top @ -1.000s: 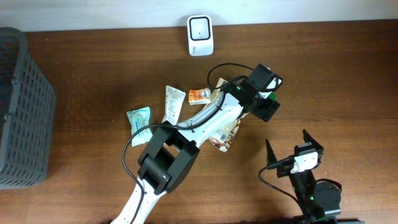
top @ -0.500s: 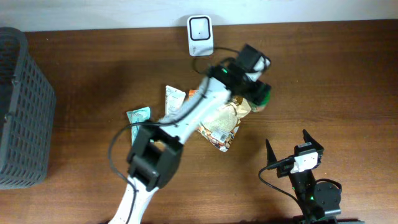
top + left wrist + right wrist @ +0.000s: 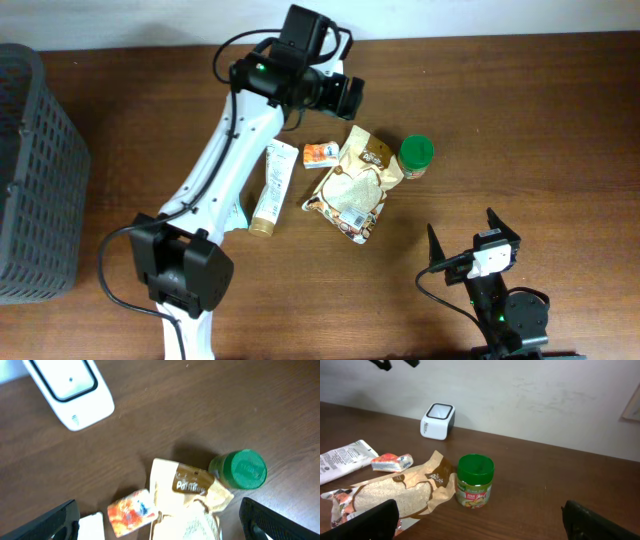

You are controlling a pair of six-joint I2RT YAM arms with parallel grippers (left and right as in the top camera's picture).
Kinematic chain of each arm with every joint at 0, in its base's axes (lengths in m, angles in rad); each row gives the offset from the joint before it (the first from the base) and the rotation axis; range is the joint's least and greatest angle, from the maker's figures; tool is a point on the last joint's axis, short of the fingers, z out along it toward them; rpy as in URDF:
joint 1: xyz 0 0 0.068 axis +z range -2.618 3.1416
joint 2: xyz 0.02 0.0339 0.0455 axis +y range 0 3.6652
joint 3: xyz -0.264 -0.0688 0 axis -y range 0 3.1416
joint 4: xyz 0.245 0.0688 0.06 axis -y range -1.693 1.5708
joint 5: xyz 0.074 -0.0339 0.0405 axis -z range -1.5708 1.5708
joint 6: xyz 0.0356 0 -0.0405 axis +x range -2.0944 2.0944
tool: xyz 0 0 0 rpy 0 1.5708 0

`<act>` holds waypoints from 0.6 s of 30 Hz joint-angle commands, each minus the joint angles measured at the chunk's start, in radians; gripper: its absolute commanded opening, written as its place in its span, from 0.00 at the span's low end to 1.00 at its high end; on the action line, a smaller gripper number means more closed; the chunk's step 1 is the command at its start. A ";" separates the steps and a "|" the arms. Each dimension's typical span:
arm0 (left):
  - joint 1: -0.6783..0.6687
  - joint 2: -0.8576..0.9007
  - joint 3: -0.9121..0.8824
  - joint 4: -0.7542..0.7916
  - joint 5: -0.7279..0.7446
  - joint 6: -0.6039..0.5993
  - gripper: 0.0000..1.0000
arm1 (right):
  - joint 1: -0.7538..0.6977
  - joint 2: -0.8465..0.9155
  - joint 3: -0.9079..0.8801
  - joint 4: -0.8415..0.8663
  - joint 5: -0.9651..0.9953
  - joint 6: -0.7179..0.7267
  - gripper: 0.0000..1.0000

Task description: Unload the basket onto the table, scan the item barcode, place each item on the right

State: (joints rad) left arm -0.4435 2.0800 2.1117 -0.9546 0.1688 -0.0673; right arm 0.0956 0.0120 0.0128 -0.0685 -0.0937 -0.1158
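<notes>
We are holding our left hand (image 3: 345, 95) and right hand (image 3: 467, 237) open, empty.
The left is hovering near the scanner (image 3: 70, 390); the jar (image 3: 417, 155) is standing beside the bag (image 3: 350, 190).

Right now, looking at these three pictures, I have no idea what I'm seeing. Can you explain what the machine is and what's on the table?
These are two robot arms at a wooden table. One picture looks down from above; the other two come from small cameras on each arm's wrist. The left pincer hangs open by the table's far edge, near a white barcode scanner. The right pincer sits open at the near edge. Neither holds anything. On the table are an upright green-lidded jar, a beige bag, a small orange packet and a tube. A gray basket stands at the left.
</notes>
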 commanded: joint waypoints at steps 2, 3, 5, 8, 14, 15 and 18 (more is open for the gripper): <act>0.149 -0.024 0.006 -0.113 0.014 0.020 0.99 | 0.009 -0.005 -0.007 -0.003 0.009 0.000 0.98; 0.184 -0.026 0.006 -0.138 0.014 0.020 0.99 | 0.009 -0.005 -0.007 -0.003 0.009 0.000 0.98; 0.262 -0.026 0.006 -0.194 0.015 0.039 0.99 | 0.009 -0.005 -0.007 -0.003 0.009 0.000 0.98; 0.383 -0.026 0.006 -0.262 0.016 0.069 0.99 | 0.009 -0.005 -0.007 -0.003 0.009 0.000 0.98; 0.543 -0.026 0.002 -0.307 0.026 0.070 0.99 | 0.009 -0.005 -0.007 -0.003 0.009 0.000 0.98; 0.553 -0.025 0.001 -0.312 0.026 0.079 0.99 | 0.009 -0.005 -0.007 -0.003 0.009 0.000 0.98; 0.572 -0.025 -0.011 -0.319 0.026 0.088 0.99 | 0.009 -0.005 -0.007 -0.003 0.009 0.000 0.98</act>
State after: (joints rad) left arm 0.1078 2.0800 2.1113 -1.2663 0.1764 -0.0113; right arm 0.0956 0.0120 0.0128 -0.0685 -0.0937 -0.1162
